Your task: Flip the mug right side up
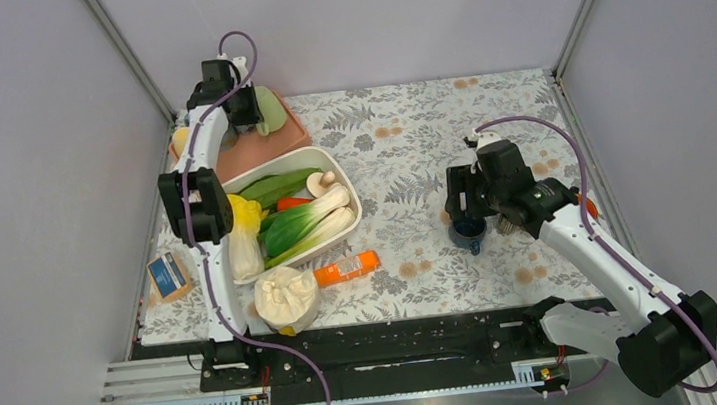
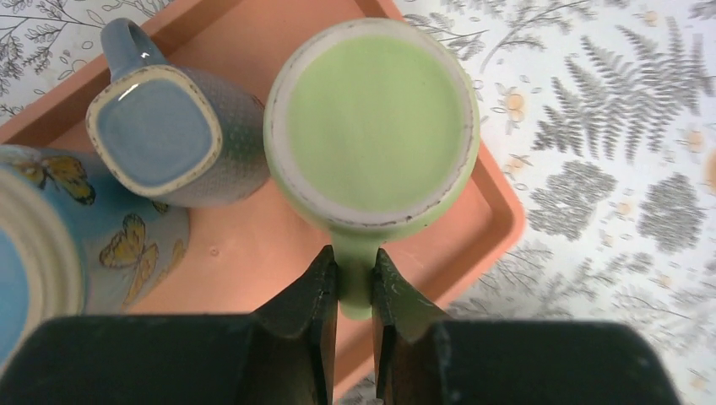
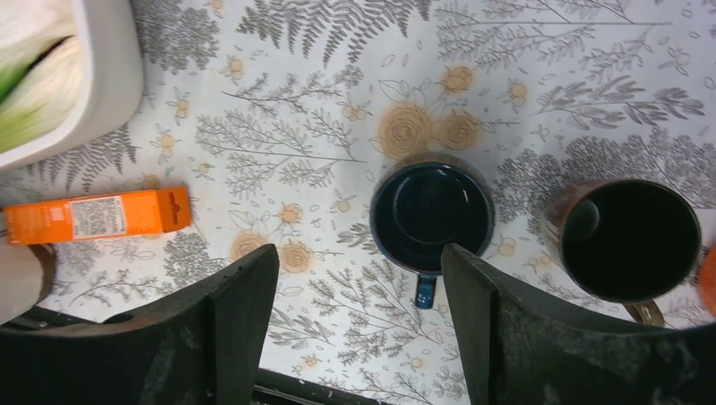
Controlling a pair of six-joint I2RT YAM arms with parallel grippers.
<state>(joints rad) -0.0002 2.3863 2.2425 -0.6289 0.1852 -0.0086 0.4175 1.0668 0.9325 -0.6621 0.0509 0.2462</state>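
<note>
The L gripper is at the tray, w/ its two fingers squeezed tight on the handle of the green mug. That mug is held above the tray upside down, flat bottom facing up, by the tray's right edge, w/ the handle sticking out toward the gripper. Just left of it on the tray is a blue-grey mug, also bottom up and touching the green one or v. close. Further left on the tray is a butterfly mug, only partly seen. The R gripper is well apart from the tray, off to the tray's right and nearer the arm bases. Its fingers are spread wide w/ nothing in them. It hangs over a dark blue mug that stands mouth up on the table, not on the tray. A brown mug stands mouth up just beside that one, on the side away from the tray. An orange box and a white bin lie between those mugs and the tray.
</note>
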